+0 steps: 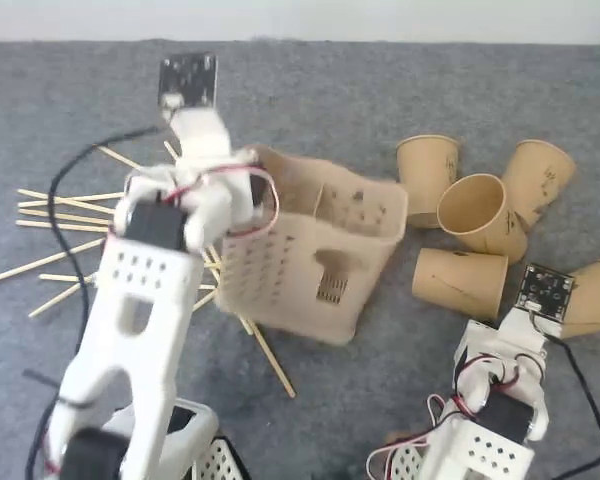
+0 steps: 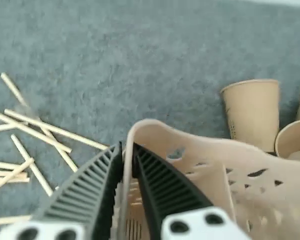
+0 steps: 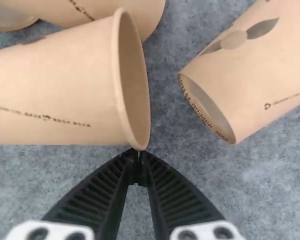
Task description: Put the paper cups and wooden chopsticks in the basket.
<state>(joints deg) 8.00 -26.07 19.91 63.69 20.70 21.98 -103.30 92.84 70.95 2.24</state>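
Observation:
A tan perforated basket [image 1: 320, 250] sits tilted mid-table. My left gripper [image 2: 126, 152] is shut on the basket [image 2: 215, 165], pinching its left rim. Wooden chopsticks [image 1: 65, 210] lie scattered on the grey carpet to the basket's left, and some poke out from under it; the chopsticks [image 2: 37, 129] also lie beyond the left fingers. Several paper cups [image 1: 480, 215] lie on their sides to the right. My right gripper [image 3: 139, 156] is shut, its tips at the lowest part of the rim of one lying paper cup [image 3: 65, 85]. A second cup [image 3: 245, 75] lies just beside it.
The left arm [image 1: 140, 300] leans over the chopsticks near the basket. The right arm's base [image 1: 490, 440] stands at the front right, close to the nearest cups [image 1: 460, 282]. Open carpet lies behind the basket and in front of it.

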